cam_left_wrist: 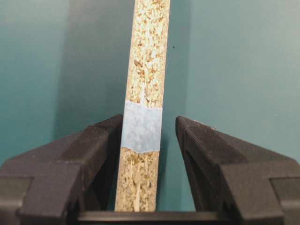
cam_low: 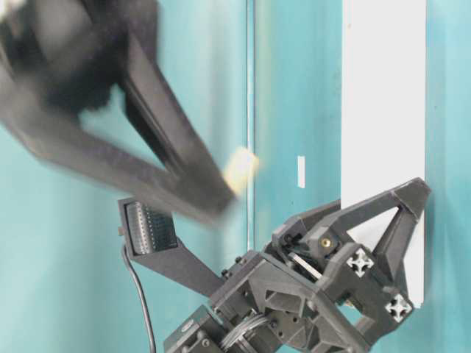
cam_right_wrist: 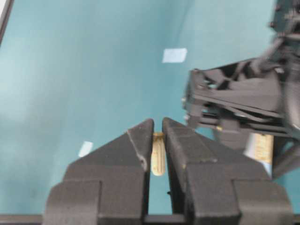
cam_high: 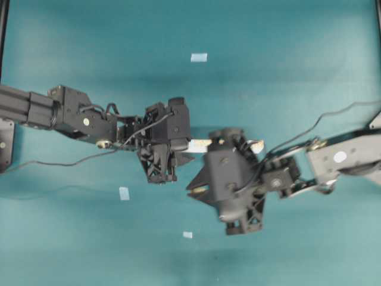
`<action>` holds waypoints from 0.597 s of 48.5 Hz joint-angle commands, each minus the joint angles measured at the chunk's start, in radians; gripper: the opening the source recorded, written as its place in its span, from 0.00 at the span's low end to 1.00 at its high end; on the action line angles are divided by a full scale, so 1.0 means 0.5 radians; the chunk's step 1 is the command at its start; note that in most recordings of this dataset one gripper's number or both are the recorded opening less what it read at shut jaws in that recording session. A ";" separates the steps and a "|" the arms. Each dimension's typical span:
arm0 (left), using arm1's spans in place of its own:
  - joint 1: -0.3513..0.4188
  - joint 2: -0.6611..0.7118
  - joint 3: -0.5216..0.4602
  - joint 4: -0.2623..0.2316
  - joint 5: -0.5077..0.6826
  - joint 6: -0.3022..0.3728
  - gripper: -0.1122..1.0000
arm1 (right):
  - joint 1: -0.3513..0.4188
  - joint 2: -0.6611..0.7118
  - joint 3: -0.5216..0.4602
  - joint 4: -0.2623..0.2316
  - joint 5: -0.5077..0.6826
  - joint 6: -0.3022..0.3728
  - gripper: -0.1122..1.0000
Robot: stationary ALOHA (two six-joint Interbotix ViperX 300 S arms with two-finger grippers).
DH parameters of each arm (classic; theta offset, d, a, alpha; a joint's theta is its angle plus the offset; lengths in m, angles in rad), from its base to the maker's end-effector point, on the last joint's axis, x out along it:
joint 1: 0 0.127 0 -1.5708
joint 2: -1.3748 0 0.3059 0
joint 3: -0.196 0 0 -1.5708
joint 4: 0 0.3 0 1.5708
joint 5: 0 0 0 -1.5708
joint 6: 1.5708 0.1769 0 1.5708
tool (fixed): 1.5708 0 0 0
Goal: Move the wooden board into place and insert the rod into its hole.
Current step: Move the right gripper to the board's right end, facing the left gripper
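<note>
The wooden board (cam_left_wrist: pixel 147 56) stands on its long edge between my left gripper's (cam_left_wrist: pixel 149 123) jaws, a blue tape band round it. The left finger (cam_left_wrist: pixel 101 140) touches it and the right finger stands apart, so the gripper is open. From overhead the board (cam_high: pixel 199 145) shows as a thin strip between the two grippers, with my left gripper (cam_high: pixel 178 146) at its end. Its white face (cam_low: pixel 383 110) is an upright strip at the right of the table-level view. My right gripper (cam_right_wrist: pixel 158 123) is shut on the cream rod (cam_right_wrist: pixel 158 159). It hovers just in front of the board (cam_high: pixel 193 183). The hole is hidden.
Pale blue tape squares lie on the teal table: one at the back (cam_high: pixel 199 57), one front left (cam_high: pixel 124 193), one front middle (cam_high: pixel 187 235). A dark frame bar (cam_high: pixel 3 36) runs along the left edge. The two grippers are very close together.
</note>
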 commanded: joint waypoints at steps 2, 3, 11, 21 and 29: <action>-0.012 -0.077 -0.015 0.000 -0.009 -0.015 0.57 | -0.034 -0.147 0.095 -0.031 -0.114 -0.003 0.19; -0.012 -0.077 -0.015 0.000 -0.009 -0.015 0.57 | -0.043 -0.163 0.120 -0.034 -0.129 -0.003 0.19; -0.015 -0.074 -0.015 0.000 -0.009 -0.015 0.57 | -0.107 -0.301 0.285 -0.034 -0.249 -0.003 0.19; -0.012 -0.071 -0.015 0.000 -0.009 -0.015 0.57 | -0.230 -0.460 0.503 -0.046 -0.485 -0.025 0.19; -0.015 -0.067 -0.018 0.000 -0.009 -0.012 0.57 | -0.371 -0.607 0.730 -0.046 -0.779 -0.074 0.19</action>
